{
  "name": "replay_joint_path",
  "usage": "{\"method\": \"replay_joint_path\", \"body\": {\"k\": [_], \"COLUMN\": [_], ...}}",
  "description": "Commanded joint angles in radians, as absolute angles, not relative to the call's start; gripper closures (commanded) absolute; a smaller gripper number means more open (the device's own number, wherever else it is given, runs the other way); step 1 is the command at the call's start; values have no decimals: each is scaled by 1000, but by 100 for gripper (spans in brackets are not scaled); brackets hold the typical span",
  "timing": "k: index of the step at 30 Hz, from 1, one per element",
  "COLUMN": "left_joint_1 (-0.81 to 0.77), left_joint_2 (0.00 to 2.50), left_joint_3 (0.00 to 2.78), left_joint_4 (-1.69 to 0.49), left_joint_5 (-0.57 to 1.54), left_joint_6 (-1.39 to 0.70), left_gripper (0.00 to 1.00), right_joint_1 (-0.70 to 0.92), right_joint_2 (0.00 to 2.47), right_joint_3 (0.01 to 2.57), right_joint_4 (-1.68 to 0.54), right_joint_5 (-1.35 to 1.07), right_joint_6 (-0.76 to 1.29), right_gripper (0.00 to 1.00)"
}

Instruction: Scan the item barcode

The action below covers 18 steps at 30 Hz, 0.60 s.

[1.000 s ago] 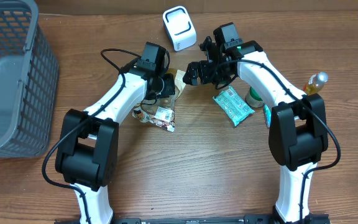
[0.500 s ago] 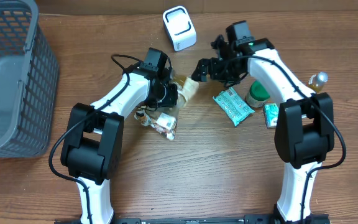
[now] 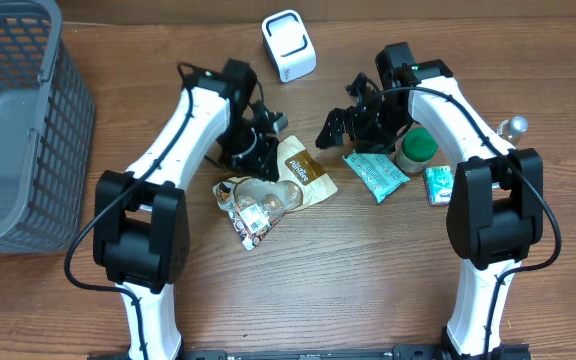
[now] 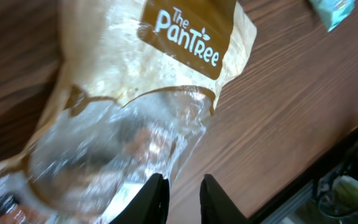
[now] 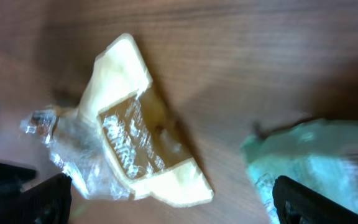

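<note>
The brown pouch is seen lying flat on the tabletop, well apart from the white scanner. The left pincer is parted only narrowly and the right pincer is spread wide; nothing is held by either. On a regrasp nothing else should be caught, since nothing overlaps the pouch. Half a second ago the pouch was held at the left pincer; it has since been dropped.

1 basket, 1 scanner — 1 jar, 1 bottle
</note>
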State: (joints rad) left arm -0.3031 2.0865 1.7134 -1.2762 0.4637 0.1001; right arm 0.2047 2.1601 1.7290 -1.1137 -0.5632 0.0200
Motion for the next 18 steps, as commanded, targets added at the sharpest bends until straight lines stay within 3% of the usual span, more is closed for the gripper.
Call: {"method": "replay_joint_path", "body": {"k": [1,4,18], "left_joint_1": [-289,-274,-269], "left_joint_2": [2092,2092,2093], "left_joint_3": [1763,1746,1551], "left_joint_4": [-1332,-1367,-1267], "left_joint_5": [344,151,176], "left_joint_6": [-5,-187,-171], "left_gripper": [89,95,92], "right_joint_1": [212,228,338], "right_joint_2": [2160,2160,2161], "right_joint_3": [1748,1737,1655], "right_joint_4": [-1179,-1218,-1092], "right_joint_5": [-665,-656,-542], "right_joint_6": [-88,-141,-138], "right_gripper": [0,0,0]}}
